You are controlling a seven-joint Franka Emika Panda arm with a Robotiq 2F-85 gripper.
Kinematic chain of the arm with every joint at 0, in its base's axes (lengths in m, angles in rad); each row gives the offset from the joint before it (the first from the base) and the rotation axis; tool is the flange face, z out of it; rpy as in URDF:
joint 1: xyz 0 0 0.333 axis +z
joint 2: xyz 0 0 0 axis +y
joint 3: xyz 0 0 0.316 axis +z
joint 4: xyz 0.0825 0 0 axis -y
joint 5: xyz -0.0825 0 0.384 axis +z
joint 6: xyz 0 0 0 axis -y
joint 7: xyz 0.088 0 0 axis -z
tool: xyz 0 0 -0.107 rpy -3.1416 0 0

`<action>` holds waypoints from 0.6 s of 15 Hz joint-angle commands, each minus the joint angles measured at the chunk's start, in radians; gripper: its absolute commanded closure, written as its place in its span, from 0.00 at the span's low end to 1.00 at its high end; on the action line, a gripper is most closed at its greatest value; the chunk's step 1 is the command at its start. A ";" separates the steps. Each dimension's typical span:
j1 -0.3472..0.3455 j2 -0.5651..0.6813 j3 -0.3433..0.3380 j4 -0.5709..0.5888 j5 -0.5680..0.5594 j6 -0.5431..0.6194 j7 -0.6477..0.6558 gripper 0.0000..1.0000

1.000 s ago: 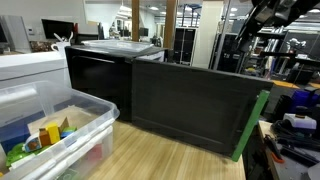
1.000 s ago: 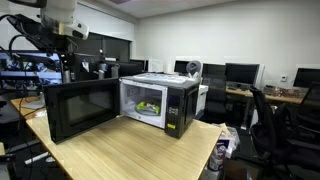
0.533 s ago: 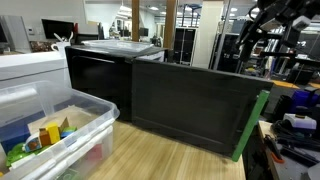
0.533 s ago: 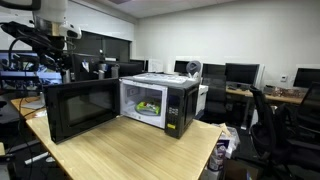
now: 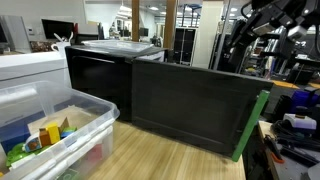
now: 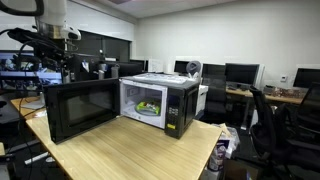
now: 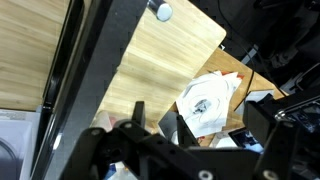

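The gripper (image 7: 160, 118) hangs high over the open door (image 6: 82, 108) of the microwave (image 6: 160, 100), touching nothing. In the wrist view its two fingers (image 7: 138, 112) stand spread, with nothing between them. The door's top edge runs as a dark slanted bar just below them.

In an exterior view the door is swung wide to the left of the microwave, roughly at a right angle to its front. Its free edge reaches close to the left end of the table (image 6: 130, 155). Inside the lit oven lies something green and yellow (image 6: 148, 107), too small to make out.

There is open air between the gripper and the door's top edge. In front of the microwave, bare wood stretches to the near edge of the table. In an exterior view a clear plastic bin (image 5: 60, 125) with colourful things in it sits near the microwave's closed side, apart from the door (image 5: 195, 105).
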 commanded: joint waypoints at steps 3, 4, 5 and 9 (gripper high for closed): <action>-0.044 0.121 0.072 0.000 -0.001 0.093 -0.112 0.00; -0.050 0.137 0.079 0.000 -0.001 0.106 -0.128 0.00; -0.061 0.155 0.087 0.000 -0.004 0.120 -0.141 0.00; -0.126 0.225 0.111 0.001 -0.016 0.161 -0.218 0.00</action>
